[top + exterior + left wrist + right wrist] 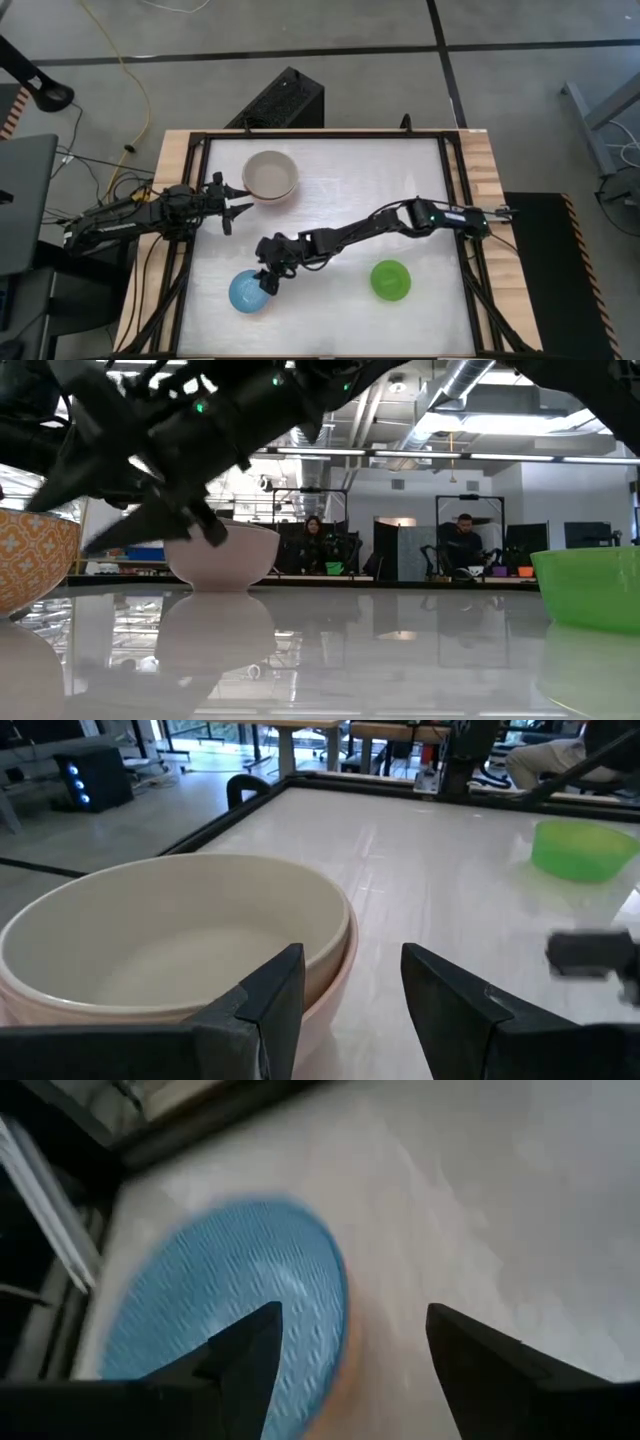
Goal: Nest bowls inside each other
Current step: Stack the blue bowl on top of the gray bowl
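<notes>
A grey-beige bowl point(170, 935) sits nested inside a pale pinkish-white bowl point(270, 177) at the far left of the table. My left gripper point(238, 203) stands open just beside that stack's near-left wall. The blue bowl point(246, 292), orange-patterned on its outside point(30, 565), rests on its base at the near left. My right gripper point(350, 1350) is open and slants down over the blue bowl's right rim, one finger above the inside and one outside; I see no touch. The green bowl point(390, 280) stands alone at the near right.
A black frame rail point(455, 200) and wooden side strips border the white tabletop. Bare surface lies between the blue and green bowls. My right arm point(400, 218) reaches across the middle. A black box point(285, 100) sits beyond the far edge; people sit in the room behind.
</notes>
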Controlling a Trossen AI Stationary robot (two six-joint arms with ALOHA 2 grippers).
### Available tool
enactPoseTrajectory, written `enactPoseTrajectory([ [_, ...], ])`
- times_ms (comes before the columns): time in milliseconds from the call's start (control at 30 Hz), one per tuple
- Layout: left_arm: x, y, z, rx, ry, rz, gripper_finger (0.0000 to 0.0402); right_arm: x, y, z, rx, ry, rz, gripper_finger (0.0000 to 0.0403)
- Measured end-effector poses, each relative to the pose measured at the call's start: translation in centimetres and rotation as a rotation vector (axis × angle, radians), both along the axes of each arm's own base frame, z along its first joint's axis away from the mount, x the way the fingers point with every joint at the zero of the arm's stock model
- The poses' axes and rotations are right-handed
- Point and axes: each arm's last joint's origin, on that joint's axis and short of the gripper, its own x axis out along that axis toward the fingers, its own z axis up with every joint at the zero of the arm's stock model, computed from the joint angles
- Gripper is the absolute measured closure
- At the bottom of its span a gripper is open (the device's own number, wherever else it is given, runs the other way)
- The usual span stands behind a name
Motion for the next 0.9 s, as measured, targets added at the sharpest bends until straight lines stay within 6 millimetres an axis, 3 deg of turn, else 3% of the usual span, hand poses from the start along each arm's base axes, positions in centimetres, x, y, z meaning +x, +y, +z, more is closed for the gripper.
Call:
enactPoseTrajectory([
  [367,0.0,0.0,0.0,0.0,0.0,-0.001,0.0244,-0.3,1.1,-0.5,-0.039,0.015,0.005,0.0135],
  [533,0.0,0.0,0.0,0.0,0.0,0.0,0.0244,-0.2,1.5,-1.6,-0.052,0.033,-0.007,0.0158],
  [700,0.0,0.0,0.0,0.0,0.0,0.0,0.0244,0.5,1.9,-2.3,-0.026,0.016,0.014,0.0217],
  [900,0.0,0.0,0.0,0.0,0.0,0.0,0.0244,0.9,2.1,-2.1,-0.015,0.012,0.041,0.0345],
])
